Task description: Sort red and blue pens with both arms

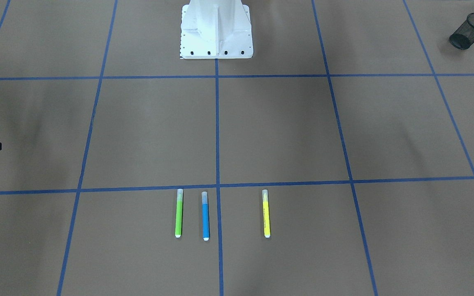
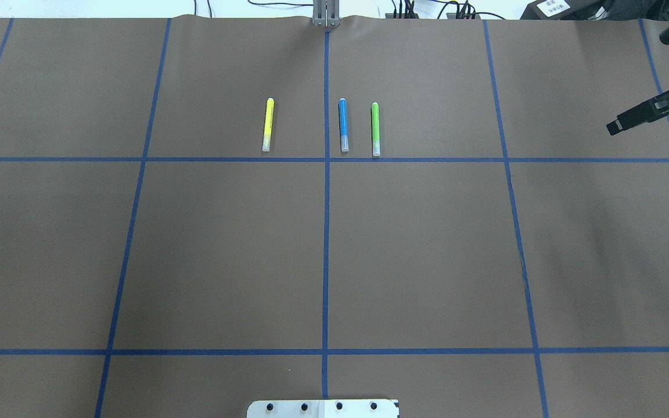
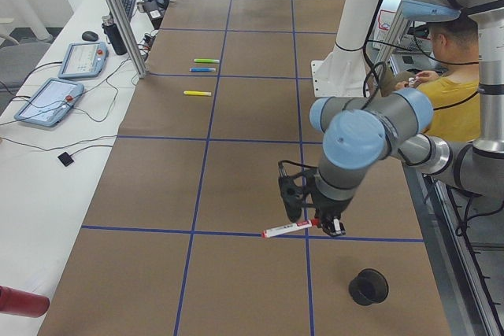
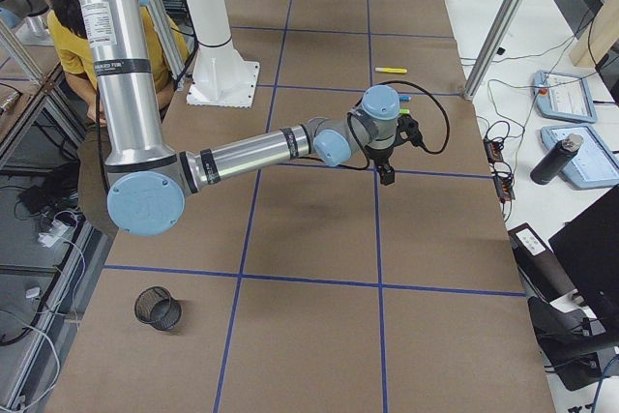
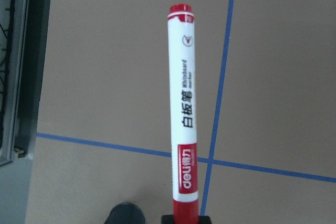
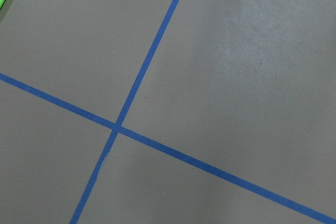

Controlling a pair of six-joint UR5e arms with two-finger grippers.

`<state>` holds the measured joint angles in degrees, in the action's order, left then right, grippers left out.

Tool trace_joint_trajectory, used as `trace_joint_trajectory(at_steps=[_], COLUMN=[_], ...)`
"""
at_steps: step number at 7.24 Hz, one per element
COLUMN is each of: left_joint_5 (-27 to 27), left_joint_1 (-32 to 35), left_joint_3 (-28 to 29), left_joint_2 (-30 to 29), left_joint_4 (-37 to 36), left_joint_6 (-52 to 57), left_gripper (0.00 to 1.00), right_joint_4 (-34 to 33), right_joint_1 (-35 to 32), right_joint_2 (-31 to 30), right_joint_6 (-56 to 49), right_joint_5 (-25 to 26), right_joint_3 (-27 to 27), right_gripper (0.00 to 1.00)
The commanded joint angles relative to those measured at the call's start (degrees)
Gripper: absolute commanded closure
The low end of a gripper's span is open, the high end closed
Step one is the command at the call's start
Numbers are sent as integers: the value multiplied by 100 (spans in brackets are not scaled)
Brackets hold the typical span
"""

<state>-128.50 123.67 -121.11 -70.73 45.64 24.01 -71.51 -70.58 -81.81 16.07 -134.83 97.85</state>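
In the left wrist view the red marker, white-barrelled with a printed label, points away from the camera. In the exterior left view my left gripper is shut on the red marker and holds it level high above the table, near a black mesh cup. The blue highlighter lies flat between a yellow highlighter and a green highlighter. My right gripper hovers far right of them, holding nothing. Whether its fingers are apart does not show.
A black mesh cup stands on my left side of the table and another on my right. The white pedestal base sits at the near middle. A seated person is behind the robot. Tablets and cables lie beyond the far edge.
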Motion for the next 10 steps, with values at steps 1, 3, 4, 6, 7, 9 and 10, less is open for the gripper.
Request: trace_joint_trajectory(at_steps=[1,3,4,6,7,9,10], left_joint_5=[-17,-8,1,1,-8,-78,-78], left_joint_1=[892,1586,1920,2266,2275,2310,2310], left_joint_3=[603,1156,1246,1404,1814,2519,2757], left_joint_2=[583,798,815,850,815,762,762], left_joint_4=[-20,-726,-1184,-1853,-1883,-1892,-1892], left_joint_6=[16,-1,-1,-62,-80,-89,-89], left_gripper=[100,100,100,100,100,100,100], right_joint_4=[-12,-3,5,6,6,6,6], right_joint_1=[0,0,0,0,0,0,0], right_joint_2=[-1,-1,-1,-1,-1,8,8], right_joint_6=[88,344,344,335,344,344,344], right_joint_5=[1,89,89,106,159,238,238], right_joint_3=[-38,-38,-21,-12,-12,-3,6], right_gripper=[0,0,0,0,0,0,0])
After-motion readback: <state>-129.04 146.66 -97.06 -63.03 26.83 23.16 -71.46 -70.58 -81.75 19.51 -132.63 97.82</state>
